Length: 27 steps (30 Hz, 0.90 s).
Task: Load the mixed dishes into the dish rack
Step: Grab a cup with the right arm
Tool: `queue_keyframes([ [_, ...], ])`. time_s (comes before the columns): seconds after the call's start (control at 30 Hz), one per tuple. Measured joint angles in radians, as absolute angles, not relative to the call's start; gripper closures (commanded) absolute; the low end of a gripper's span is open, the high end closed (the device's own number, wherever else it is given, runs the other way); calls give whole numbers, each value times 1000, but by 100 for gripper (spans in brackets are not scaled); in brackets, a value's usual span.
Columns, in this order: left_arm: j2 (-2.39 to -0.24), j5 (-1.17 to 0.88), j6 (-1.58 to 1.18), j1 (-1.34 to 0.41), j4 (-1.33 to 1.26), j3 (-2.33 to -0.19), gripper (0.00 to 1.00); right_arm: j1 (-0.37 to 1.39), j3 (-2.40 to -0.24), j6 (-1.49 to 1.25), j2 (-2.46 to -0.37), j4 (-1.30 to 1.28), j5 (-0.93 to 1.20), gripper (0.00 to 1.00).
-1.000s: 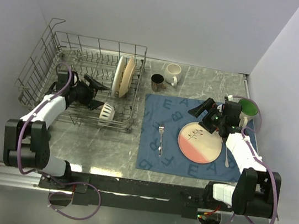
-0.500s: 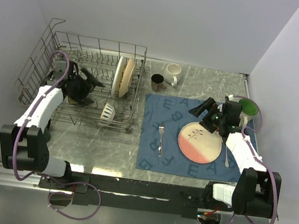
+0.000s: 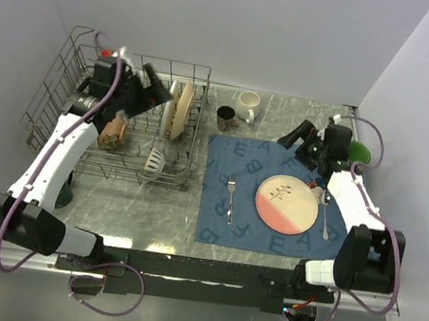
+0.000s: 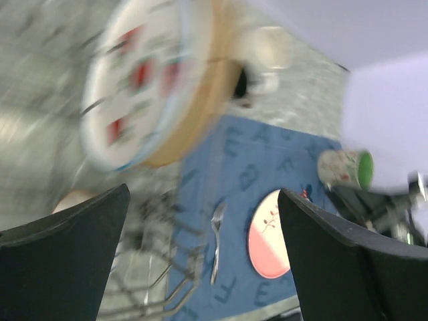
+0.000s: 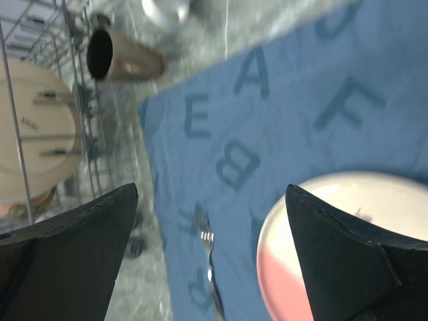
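Note:
The dish rack [image 3: 63, 87] stands at the far left. Two plates [image 3: 178, 109] stand upright in it, with a white bowl [image 3: 155, 162] and a brown-rimmed small bowl [image 3: 112, 135] lower down. My left gripper [image 3: 157, 86] hangs open and empty above the rack, beside the plates [image 4: 150, 87]. On the blue placemat [image 3: 246, 161] lie a pink-and-cream plate [image 3: 287, 204] and a fork [image 3: 231, 197]. My right gripper [image 3: 295, 137] hovers open over the mat's far right corner, holding nothing. Both wrist views show the fork [image 4: 217, 241] [image 5: 212, 274] and pink plate [image 4: 271, 234] [image 5: 334, 241].
A white mug [image 3: 247, 105] and a dark mug [image 3: 226, 117] stand behind the mat. A green bowl [image 3: 357, 155] sits by the right wall behind my right arm. A spoon [image 3: 325, 216] lies right of the pink plate. The walls close in on both sides.
My left gripper rose out of the rack and opened wide; the brown-rimmed bowl lies where it was. My right gripper drew back from above the pink plate toward the mat's far corner.

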State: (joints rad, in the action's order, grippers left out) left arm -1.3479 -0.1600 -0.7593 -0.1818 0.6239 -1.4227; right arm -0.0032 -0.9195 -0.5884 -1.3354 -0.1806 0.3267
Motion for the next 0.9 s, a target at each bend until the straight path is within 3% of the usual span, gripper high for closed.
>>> queue_keyframes([
  [0.13, -1358, -122, -640, -311, 527, -1492, 1, 24, -1039, -525, -1454, -169, 277, 2],
  [0.33, -1359, -143, -522, -421, 368, -1433, 1, 80, -1242, -411, -1716, -78, 244, 16],
  [0.57, -1384, -184, -468, -471, 292, -1424, 1, 194, -1457, -283, -1951, -49, 186, 21],
  [0.9, -1351, -178, -465, -493, 279, -1378, 1, 266, -1633, -233, -2104, -49, 114, 28],
])
